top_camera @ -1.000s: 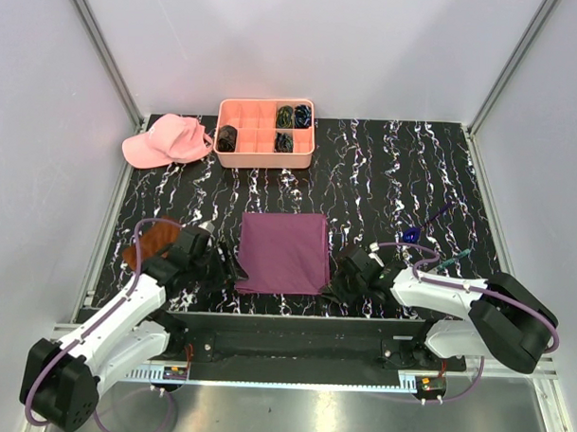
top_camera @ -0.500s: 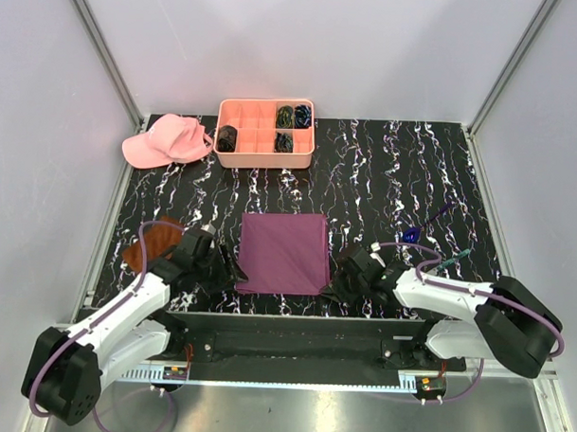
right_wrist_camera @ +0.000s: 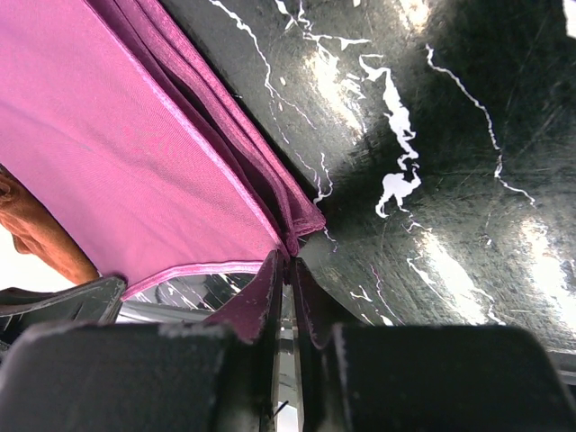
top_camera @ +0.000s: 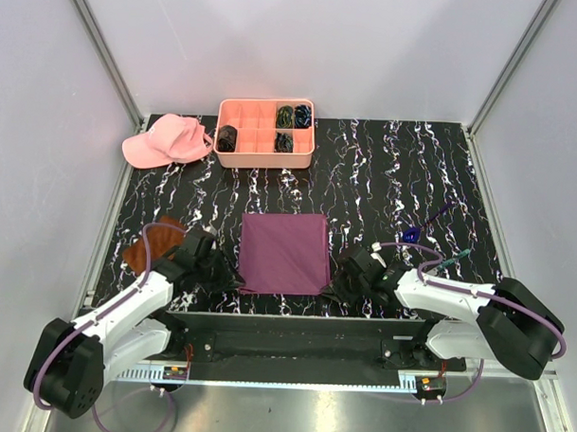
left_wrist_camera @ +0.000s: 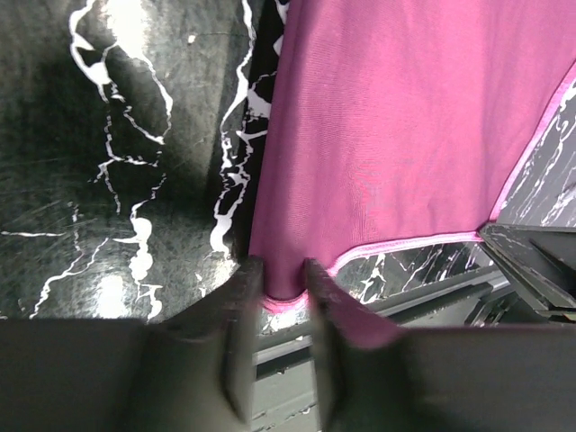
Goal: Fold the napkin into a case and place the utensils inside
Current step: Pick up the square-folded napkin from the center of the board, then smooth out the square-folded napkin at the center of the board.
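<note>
The magenta napkin (top_camera: 283, 253) lies flat near the table's front edge, with folded layers showing along its right side (right_wrist_camera: 135, 135). My left gripper (top_camera: 231, 278) sits at its near-left corner. In the left wrist view the jaws (left_wrist_camera: 281, 292) stand a narrow gap apart, and the hemmed corner (left_wrist_camera: 284, 286) lies between the fingertips. At the near-right corner, my right gripper (top_camera: 332, 286) is shut, its fingers (right_wrist_camera: 288, 274) pinching the napkin's corner. The utensils (top_camera: 414, 235), slim with bluish ends, lie to the right, beyond the right arm.
A rust-brown cloth (top_camera: 145, 249) lies left of the left arm. A pink cap (top_camera: 168, 141) and a salmon divided tray (top_camera: 262, 161) holding dark coiled bundles sit at the back. The table's metal front rail (left_wrist_camera: 423, 297) runs just below the napkin's near edge.
My left gripper has come down at the napkin's near-left corner and its jaws have narrowed around it. The right gripper has stayed clamped at the near-right corner.
</note>
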Motion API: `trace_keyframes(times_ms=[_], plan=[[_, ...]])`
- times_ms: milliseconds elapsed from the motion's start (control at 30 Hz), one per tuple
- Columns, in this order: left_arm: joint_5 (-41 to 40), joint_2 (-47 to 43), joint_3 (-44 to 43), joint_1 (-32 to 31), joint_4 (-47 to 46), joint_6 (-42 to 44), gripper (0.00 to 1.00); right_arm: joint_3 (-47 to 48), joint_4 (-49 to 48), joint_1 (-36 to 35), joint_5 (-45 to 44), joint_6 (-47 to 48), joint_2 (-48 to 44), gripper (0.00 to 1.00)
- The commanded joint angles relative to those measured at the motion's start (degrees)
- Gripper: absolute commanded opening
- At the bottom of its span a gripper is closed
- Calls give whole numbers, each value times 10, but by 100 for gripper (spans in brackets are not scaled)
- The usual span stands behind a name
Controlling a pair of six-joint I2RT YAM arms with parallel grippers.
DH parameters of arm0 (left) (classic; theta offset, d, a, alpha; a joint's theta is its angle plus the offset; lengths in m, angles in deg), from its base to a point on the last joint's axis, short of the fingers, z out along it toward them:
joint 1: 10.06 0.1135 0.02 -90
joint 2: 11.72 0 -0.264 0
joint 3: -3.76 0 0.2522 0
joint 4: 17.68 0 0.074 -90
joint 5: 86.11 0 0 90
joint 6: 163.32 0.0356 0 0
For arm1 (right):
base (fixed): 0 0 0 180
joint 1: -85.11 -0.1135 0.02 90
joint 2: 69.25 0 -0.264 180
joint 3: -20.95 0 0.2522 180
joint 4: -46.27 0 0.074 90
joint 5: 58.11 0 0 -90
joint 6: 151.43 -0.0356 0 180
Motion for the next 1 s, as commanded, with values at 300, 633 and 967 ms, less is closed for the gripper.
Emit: trace_keyframes(times_ms=[300, 633, 967], plan=[[34, -42, -29, 3, -21, 2, 0, 55, 68, -5, -28, 86, -41, 9], [40, -31, -38, 3, -26, -1, 0, 129, 106, 30, -35, 205, -7, 6], [62, -31, 33, 3, -71, -25, 0, 100, 110, 43, -27, 222, -1, 4]])
